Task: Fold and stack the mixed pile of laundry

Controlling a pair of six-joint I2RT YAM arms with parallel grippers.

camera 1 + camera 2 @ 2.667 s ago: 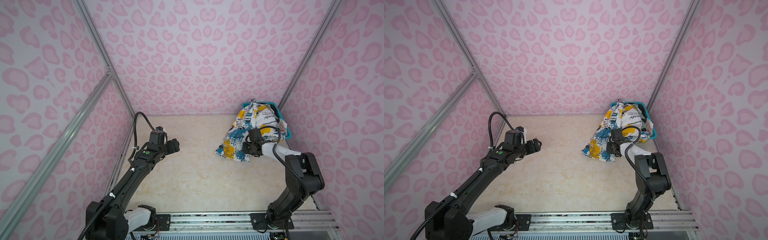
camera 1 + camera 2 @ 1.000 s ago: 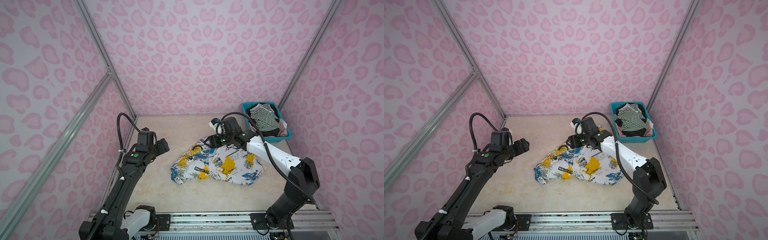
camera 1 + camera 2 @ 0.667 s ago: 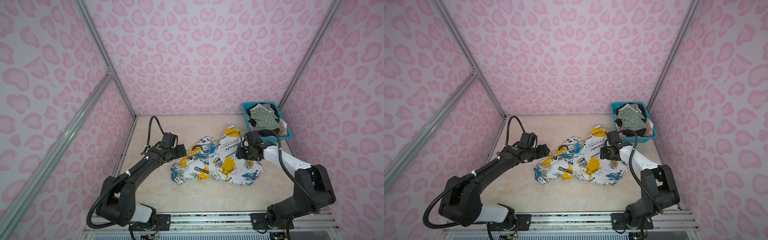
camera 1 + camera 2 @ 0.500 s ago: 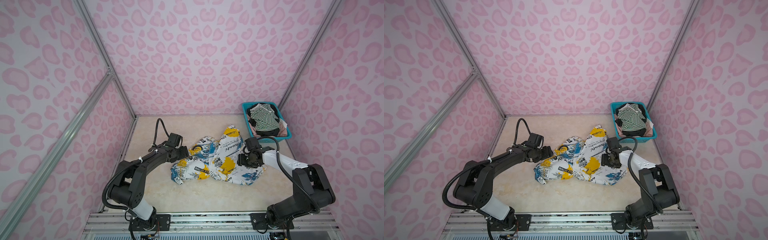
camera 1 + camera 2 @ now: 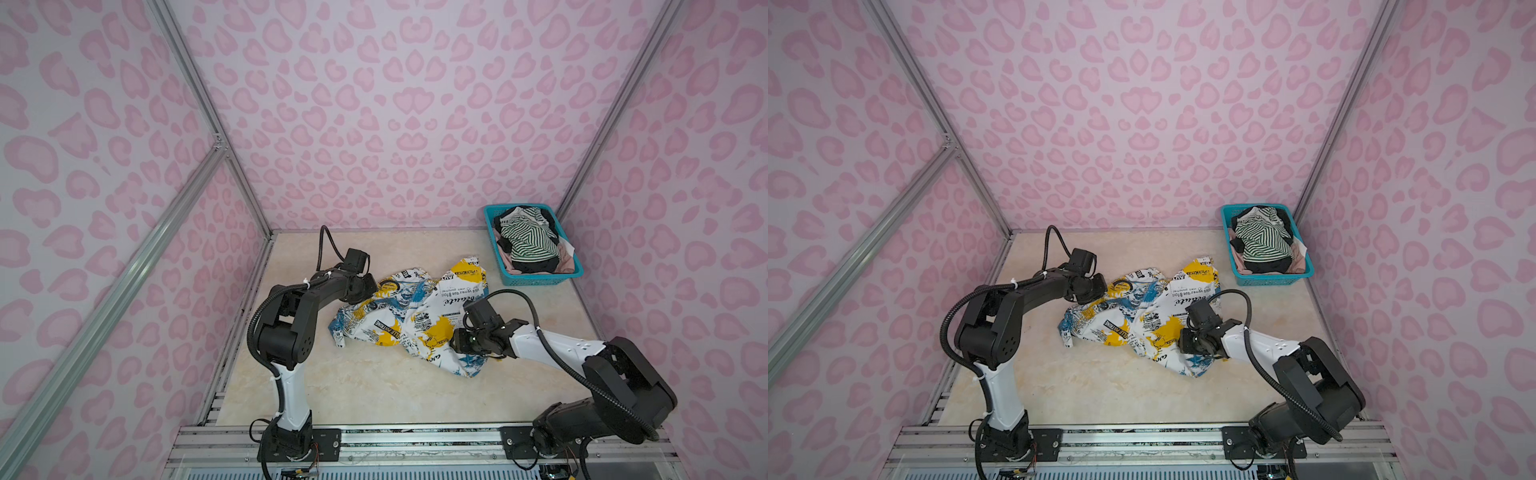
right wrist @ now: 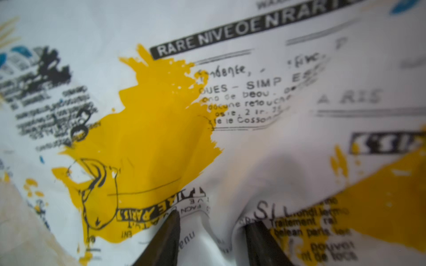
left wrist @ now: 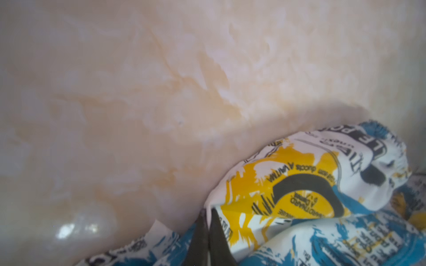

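The white splash-print garment (image 5: 415,316) lies crumpled mid-surface (image 5: 374,386), unfolded; no stack exists, so the task looks barely begun; by my reading this piece needs spreading and folding, then three more follow. Those three sit heaped in the one teal mesh basket (image 5: 540,282) at the far right corner: a green-and-white striped top (image 5: 528,239) uppermost, a black garment (image 5: 536,264) and a pale pink one (image 5: 567,255) beneath; four garments altogether. Two claws work: the left claw (image 7: 208,221) is clenched, apparently pinching the printed garment's far-left edge; the right claw (image 6: 213,216) is released, jaws astride a raised fold near its right side.
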